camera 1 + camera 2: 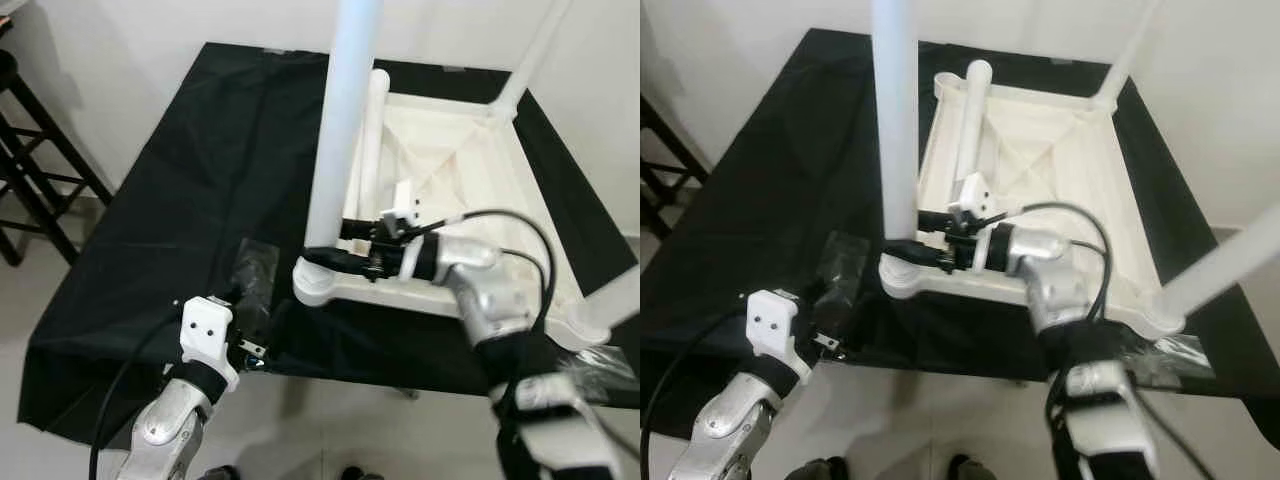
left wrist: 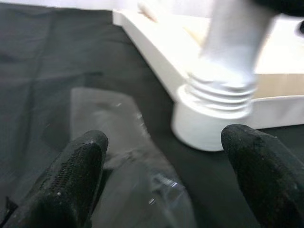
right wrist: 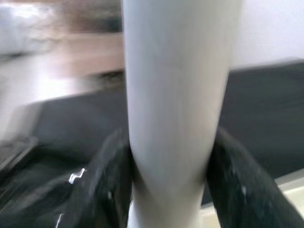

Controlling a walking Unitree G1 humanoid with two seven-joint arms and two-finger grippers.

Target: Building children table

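Note:
A white children's table (image 1: 500, 170) lies upside down on a black cloth (image 1: 200, 170). Its near-left leg (image 1: 345, 120) stands upright in the corner socket (image 2: 204, 128), and the leg's threads (image 2: 218, 90) show just above the socket. My right gripper (image 1: 325, 252) is shut on this leg near its base, with a black finger (image 3: 107, 185) on either side. Two more legs (image 1: 530, 55) (image 1: 610, 305) stand at the right corners. A loose leg (image 1: 372, 140) lies inside the tabletop. My left gripper (image 2: 166, 185) hovers open over a clear plastic bag (image 1: 255, 265), left of the socket.
A dark stool frame (image 1: 30, 170) stands left of the cloth-covered surface. Another clear plastic bag (image 1: 600, 365) lies at the near right edge. A white wall is behind, and pale floor is below the near edge.

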